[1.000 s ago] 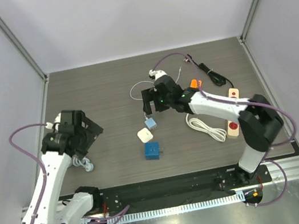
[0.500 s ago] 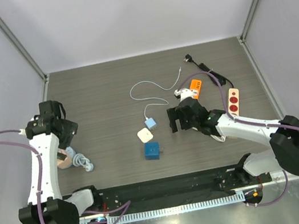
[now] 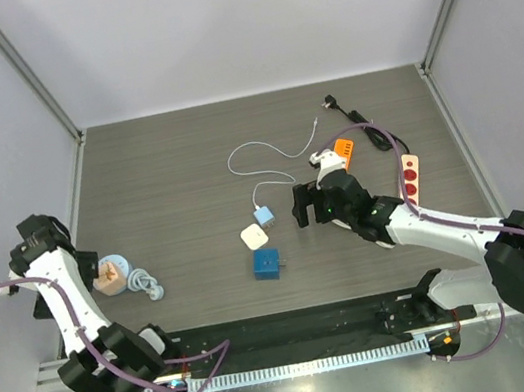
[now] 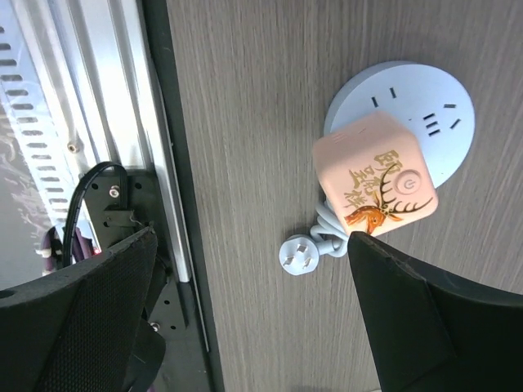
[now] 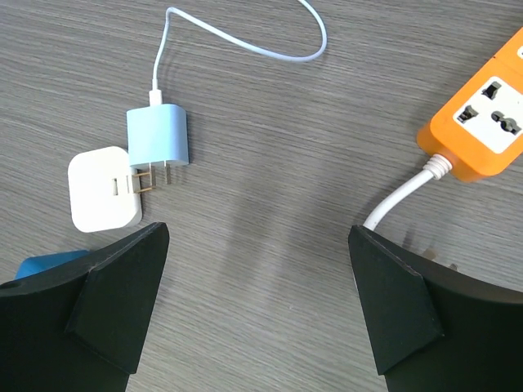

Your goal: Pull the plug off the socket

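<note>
A light blue plug [image 5: 157, 135] on a thin white cable lies mid-table, its brass prongs bare. The prong tips rest against the edge of a white cube socket [image 5: 101, 188]; the pair also shows from above, plug [image 3: 264, 215] and socket [image 3: 254, 235]. My right gripper [image 5: 257, 310] hovers open and empty to their right [image 3: 312, 205]. At far left, a pink cube adapter [image 4: 374, 171] sits on a round pale blue socket [image 4: 425, 98]. My left gripper [image 4: 253, 327] is open, raised high near the table's left edge [image 3: 42, 245], holding nothing.
A pale blue three-pin plug [image 4: 296, 255] with coiled cord lies beside the round socket. A dark blue cube [image 3: 266, 263] sits near the white socket. An orange power strip [image 3: 342, 148], a beige strip [image 3: 409, 178] and a black cable [image 3: 361, 123] occupy the right side. The front rail [image 4: 122, 122] runs close by.
My left arm has swung away to the table's left edge, uncovering the pink adapter. My right gripper has drawn back from above the light blue plug toward the near right. The plug and sockets stayed put.
</note>
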You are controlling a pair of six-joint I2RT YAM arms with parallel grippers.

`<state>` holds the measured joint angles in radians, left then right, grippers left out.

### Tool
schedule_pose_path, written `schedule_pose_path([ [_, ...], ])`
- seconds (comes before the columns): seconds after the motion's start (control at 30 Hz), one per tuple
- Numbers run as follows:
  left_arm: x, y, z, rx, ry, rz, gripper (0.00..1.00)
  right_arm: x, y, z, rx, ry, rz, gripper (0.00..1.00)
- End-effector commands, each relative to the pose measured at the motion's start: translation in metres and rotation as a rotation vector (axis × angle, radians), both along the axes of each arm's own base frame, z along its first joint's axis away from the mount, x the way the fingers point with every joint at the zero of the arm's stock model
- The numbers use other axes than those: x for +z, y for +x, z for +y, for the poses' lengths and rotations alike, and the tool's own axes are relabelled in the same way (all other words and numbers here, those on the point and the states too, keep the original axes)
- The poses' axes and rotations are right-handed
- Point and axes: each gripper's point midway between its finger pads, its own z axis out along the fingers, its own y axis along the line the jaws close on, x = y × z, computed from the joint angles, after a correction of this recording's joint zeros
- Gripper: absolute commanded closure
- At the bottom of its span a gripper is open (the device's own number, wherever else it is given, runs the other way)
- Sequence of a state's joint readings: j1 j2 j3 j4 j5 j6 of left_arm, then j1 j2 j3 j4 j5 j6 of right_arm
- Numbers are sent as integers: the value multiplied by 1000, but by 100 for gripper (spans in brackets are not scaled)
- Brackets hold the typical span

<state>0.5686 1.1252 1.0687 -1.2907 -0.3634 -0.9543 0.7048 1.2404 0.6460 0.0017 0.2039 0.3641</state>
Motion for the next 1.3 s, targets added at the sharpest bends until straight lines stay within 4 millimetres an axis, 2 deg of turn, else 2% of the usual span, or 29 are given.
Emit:
schedule_pose_path([
  [0.0,-10,2,0,9,-50,-11,0,26,6,2,-3,53,-89,3],
  [0.03,-16,-1,0,35,-68,-11,0,28,5,1,-7,59,-96,3],
  [0.23,-36,14,-2,77,-135,-49,0,29,4,0,-1,62,-99,4],
  [0.4,-35,28,7,85,-103,-98,0,30,2,3,10,72,-96,4],
  [0.67,-28,49,11,92,-110,-191,0,30,2,1,8,70,-101,4],
  [1.0,-60,67,5,136,-236,-161,0,27,3,1,5,61,-96,4],
  [1.13,-57,69,17,137,-184,-158,0,26,3,1,5,59,-95,4],
  [1.27,-60,70,20,131,-169,-157,2,26,3,1,8,59,-93,4],
])
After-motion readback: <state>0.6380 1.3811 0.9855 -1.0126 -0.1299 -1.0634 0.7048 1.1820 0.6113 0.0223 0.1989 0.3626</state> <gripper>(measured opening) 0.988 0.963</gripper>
